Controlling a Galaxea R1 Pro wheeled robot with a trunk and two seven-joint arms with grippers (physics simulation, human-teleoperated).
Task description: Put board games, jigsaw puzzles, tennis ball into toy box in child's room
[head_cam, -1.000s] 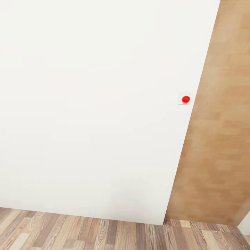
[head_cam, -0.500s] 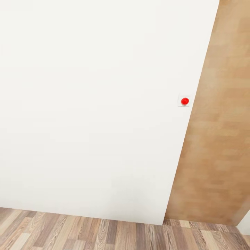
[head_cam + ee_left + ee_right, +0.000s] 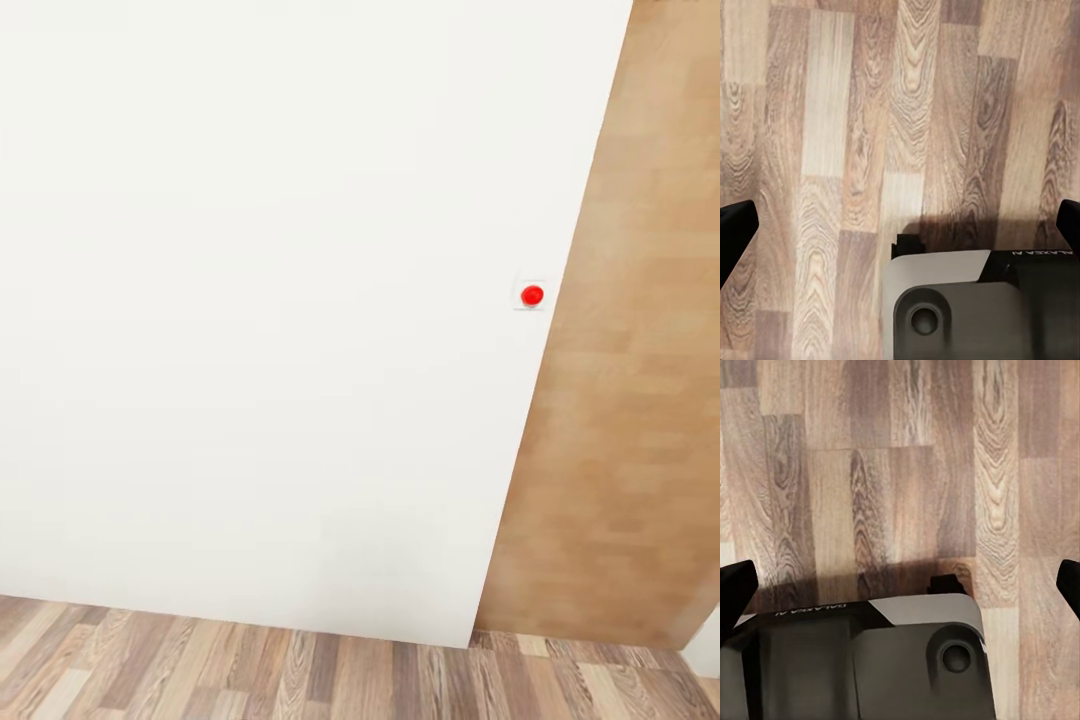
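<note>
- Head view: since a second ago the whole picture has slid a little; the red button sits slightly lower and further left in frame than it did. I read that as my camera and base turning, not the wall moving. The button sits on the white wall, just beside the wall's edge where the wooden panel begins. Below the button, well apart from it, runs the plank floor.
- Left wrist view: the left claw hangs over the floor, its dark fingertips spread wide at both edges of the picture, gripping nothing. The robot's grey base lies beneath it.
- Right wrist view: the right claw is likewise wide apart and empty above the floor, with the base under it.
- None of the toys, the toy box, the worktop or the bed is in sight, so I cannot say where they lie or which way their long axes point.
- My judgement: this is travel. I would keep both arms tucked, turn away from the button's wall, and find the room first.
</note>
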